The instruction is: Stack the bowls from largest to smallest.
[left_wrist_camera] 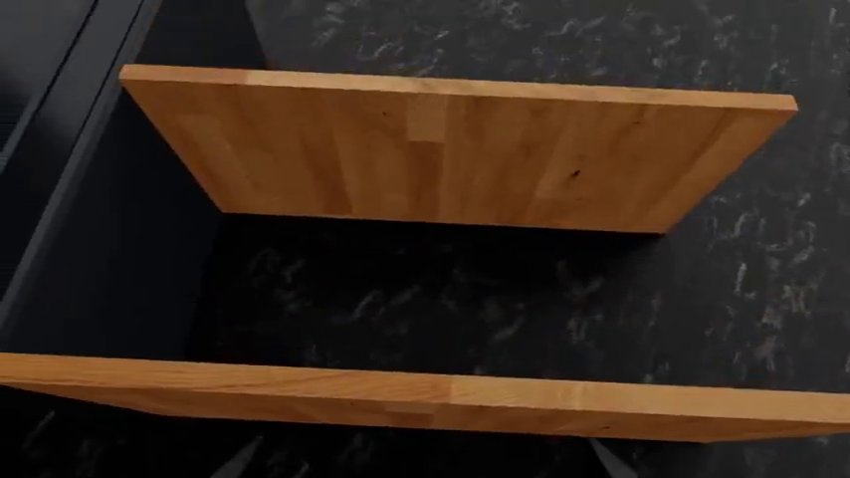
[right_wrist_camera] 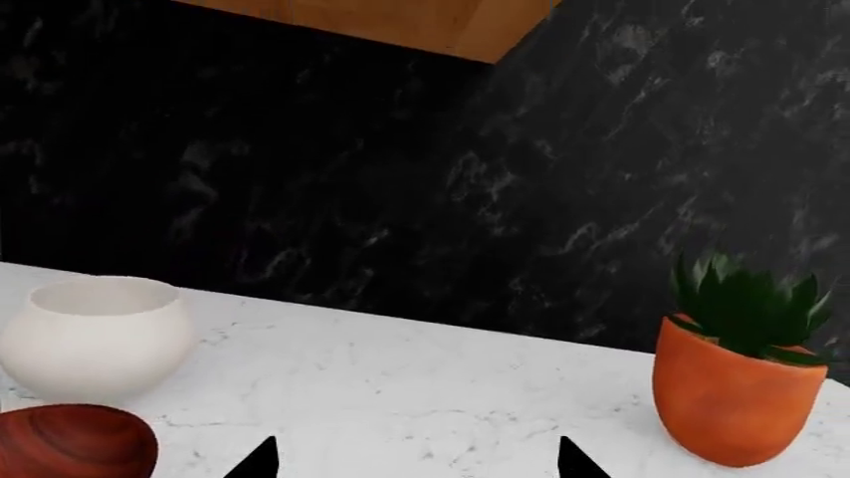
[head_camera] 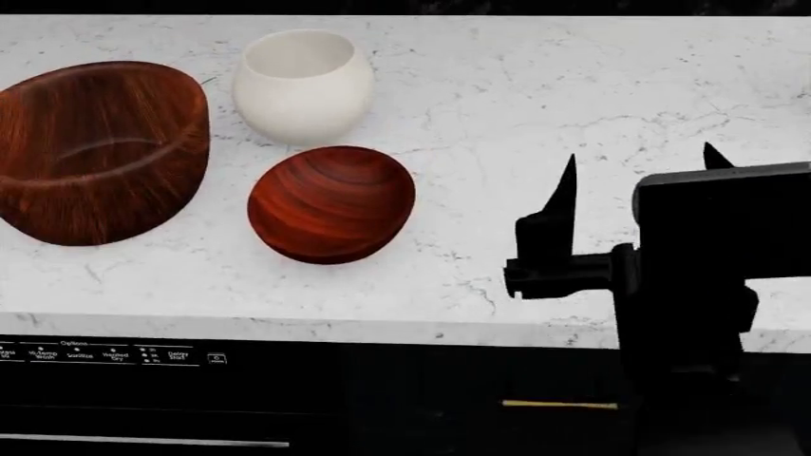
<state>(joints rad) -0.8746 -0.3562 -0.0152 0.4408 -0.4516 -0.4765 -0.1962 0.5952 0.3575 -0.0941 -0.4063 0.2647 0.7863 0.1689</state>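
Observation:
In the head view three bowls stand apart on the white marble counter [head_camera: 571,85]. The large dark-brown wooden bowl [head_camera: 102,152] is at the far left. The cream-white bowl [head_camera: 304,85] is behind and to its right. The small reddish wooden bowl [head_camera: 332,202] is in front of the cream one. My right gripper [head_camera: 640,157] is open and empty, above the counter well to the right of the bowls. Its wrist view [right_wrist_camera: 417,458] shows the cream bowl [right_wrist_camera: 94,339] and the reddish bowl [right_wrist_camera: 74,443]. My left gripper [left_wrist_camera: 425,463] is open and empty and faces wooden shelves; no bowl is in its view.
A potted plant in an orange pot [right_wrist_camera: 738,383] stands on the counter to the right. A black marbled wall [right_wrist_camera: 398,199] backs the counter. Two wooden shelves [left_wrist_camera: 452,149] hang on it. A dark appliance front [head_camera: 127,399] lies below the counter edge.

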